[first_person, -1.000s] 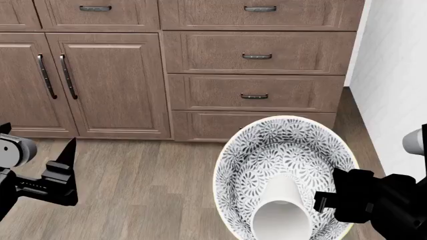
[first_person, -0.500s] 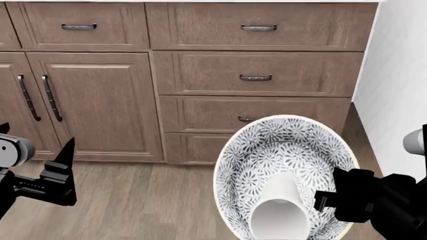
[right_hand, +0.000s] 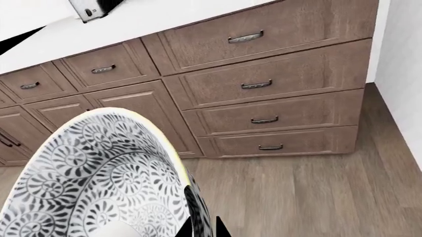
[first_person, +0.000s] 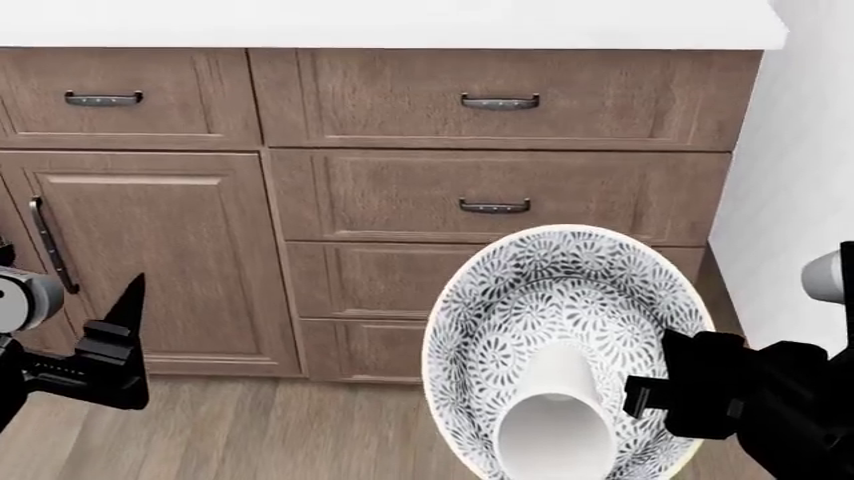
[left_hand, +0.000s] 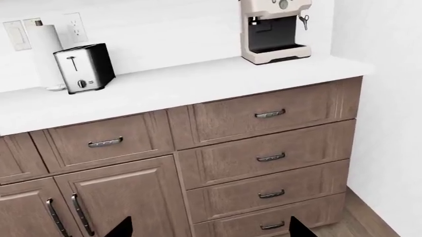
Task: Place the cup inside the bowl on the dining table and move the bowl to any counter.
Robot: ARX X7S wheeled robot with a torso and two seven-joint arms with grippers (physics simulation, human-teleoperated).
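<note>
At the lower right of the head view, the right tool (first_person: 657,400) is closed on the rim of the bowl (first_person: 534,300), which holds the cup (first_person: 561,420); the bowl looks stiff, smooth and probably fragile, so the rim seems the only good place to hold it, while the left tool (first_person: 114,350) is open and empty.

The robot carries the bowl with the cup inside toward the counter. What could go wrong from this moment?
1. The right gripper seems to hold the bowl at one side of the rim only; it could slip or tip.
2. The cup lies loose in the tilted bowl and might fall out.
3. The counter is below the bowl, so the bowl might hit its edge while coming down.
</note>
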